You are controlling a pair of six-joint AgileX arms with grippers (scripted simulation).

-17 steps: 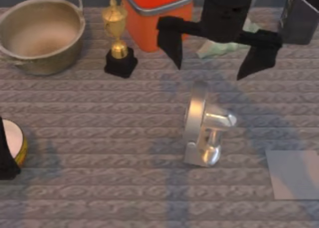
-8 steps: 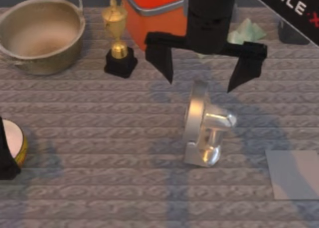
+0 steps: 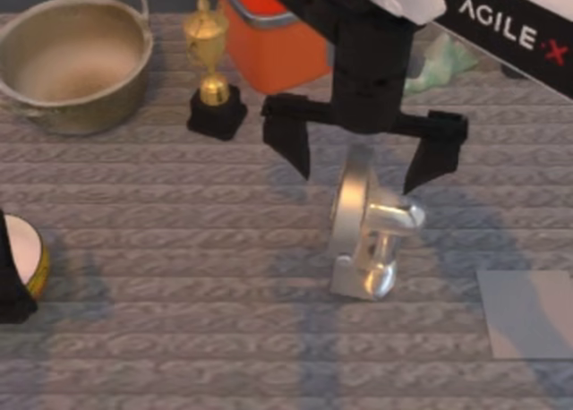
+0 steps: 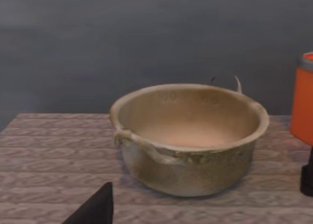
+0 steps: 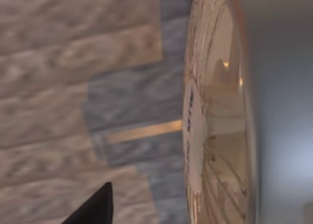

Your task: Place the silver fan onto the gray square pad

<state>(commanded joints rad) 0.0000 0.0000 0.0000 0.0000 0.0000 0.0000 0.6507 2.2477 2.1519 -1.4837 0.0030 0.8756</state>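
Over the middle of the table (image 3: 161,276), my right gripper (image 3: 363,164) hangs above the silver fan (image 3: 367,235) with its fingers spread wide.

One fingertip (image 3: 300,164) sits off the ring side of the fan's head and the other off the motor side, neither touching it (the right wrist view is filled by the ring (image 5: 215,111) seen edge-on). The fan stands upright on the tabletop, well apart from the gray square pad (image 3: 528,313) at the right edge. My left gripper (image 3: 11,276) is parked at the left edge; whether its fingers are open cannot be told.
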